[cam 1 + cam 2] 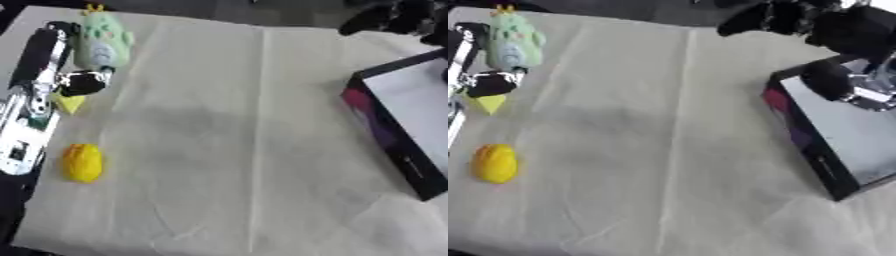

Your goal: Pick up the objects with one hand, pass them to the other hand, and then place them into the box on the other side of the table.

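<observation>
Early stage, by appearance. Box [411, 131] at right edge of worktop [236, 150]; interior as visible holds nothing. Three objects at left edge, none yet transferred: green plush toy [103, 41] near far-left corner, small yellow piece [69, 103] just nearer, yellow rounded object [83, 162] nearer still. Left robot hand [80, 83] around plush; finger state, and whether plush is held yet, cannot be told. Right robot hand [785, 17] above far-right corner, open, holding nothing. Pick of the two yellow objects, handover and placing all remain.

Counter [262, 150]: matt creased cream cloth cover. Box [833, 135]: glossy black walls, smooth pale interior. Green toy [103, 42]: soft plush. Yellow object [83, 162]: smooth, slightly glossy.
</observation>
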Controlling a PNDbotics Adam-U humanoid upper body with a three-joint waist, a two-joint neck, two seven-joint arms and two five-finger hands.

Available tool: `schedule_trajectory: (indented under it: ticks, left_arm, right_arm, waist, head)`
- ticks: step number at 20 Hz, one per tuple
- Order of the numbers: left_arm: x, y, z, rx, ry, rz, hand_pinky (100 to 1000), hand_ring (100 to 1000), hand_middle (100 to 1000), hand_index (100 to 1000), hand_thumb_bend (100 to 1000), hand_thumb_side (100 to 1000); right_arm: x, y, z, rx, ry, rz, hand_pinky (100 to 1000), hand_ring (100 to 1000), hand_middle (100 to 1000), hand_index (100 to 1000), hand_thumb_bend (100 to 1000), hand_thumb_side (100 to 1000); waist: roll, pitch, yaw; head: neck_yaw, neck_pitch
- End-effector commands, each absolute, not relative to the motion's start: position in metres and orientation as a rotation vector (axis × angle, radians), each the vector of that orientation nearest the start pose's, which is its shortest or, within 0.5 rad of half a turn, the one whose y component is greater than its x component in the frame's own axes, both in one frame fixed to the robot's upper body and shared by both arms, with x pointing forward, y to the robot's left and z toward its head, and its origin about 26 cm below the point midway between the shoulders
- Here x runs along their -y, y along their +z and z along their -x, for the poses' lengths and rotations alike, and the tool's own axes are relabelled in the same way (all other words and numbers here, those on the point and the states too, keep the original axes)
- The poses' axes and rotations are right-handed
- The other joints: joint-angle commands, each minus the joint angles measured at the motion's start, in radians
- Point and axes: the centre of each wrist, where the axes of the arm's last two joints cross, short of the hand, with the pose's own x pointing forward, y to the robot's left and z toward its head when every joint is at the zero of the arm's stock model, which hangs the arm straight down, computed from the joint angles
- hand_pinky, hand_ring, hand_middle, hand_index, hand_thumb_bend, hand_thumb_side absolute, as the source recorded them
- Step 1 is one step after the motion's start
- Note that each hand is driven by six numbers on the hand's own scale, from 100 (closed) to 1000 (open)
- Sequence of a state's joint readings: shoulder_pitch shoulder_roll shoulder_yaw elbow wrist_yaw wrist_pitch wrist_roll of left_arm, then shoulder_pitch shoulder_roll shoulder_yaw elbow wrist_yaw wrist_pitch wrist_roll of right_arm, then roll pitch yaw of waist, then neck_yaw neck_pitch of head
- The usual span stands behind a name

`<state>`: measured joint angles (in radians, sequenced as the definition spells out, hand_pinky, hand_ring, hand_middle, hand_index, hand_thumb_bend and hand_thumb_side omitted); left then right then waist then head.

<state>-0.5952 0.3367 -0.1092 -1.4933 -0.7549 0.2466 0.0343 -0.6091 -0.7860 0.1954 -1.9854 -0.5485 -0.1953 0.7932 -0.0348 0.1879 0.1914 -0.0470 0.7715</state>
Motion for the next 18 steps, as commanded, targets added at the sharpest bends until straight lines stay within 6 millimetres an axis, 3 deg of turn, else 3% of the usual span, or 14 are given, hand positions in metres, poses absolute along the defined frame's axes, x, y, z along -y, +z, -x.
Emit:
schedule_trajectory:
  ticks: [1, 7, 18]
  left_arm:
    - [-0.228, 0.178, -0.398, 1.781, -0.740, -1.053, 760, 671, 555, 483, 122, 100]
    - [-0.210, 0.172, -0.400, 1.802, -0.733, -1.052, 759, 670, 553, 486, 120, 100]
    - [-0.176, 0.172, -0.397, 1.901, -0.774, -1.081, 757, 665, 550, 488, 125, 100]
  right_arm:
    - [0.240, 0.309, -0.302, -2.600, -2.246, 0.720, 1000, 950, 1000, 1000, 100, 428]
    - [0.213, 0.306, -0.303, -2.485, -2.359, 0.744, 1000, 955, 1000, 1000, 100, 530]
    - [0.185, 0.310, -0.311, -2.541, -2.403, 0.630, 1000, 956, 1000, 1000, 100, 492]
  waist:
    - [-0.013, -0.041, -0.002]
    - [-0.016, -0.038, -0.002]
    - [-0.018, -0.030, 0.022]
  head:
    - [-0.008, -0.002]
    - [-0.027, -0.002]
    - [-0.054, -0.002]
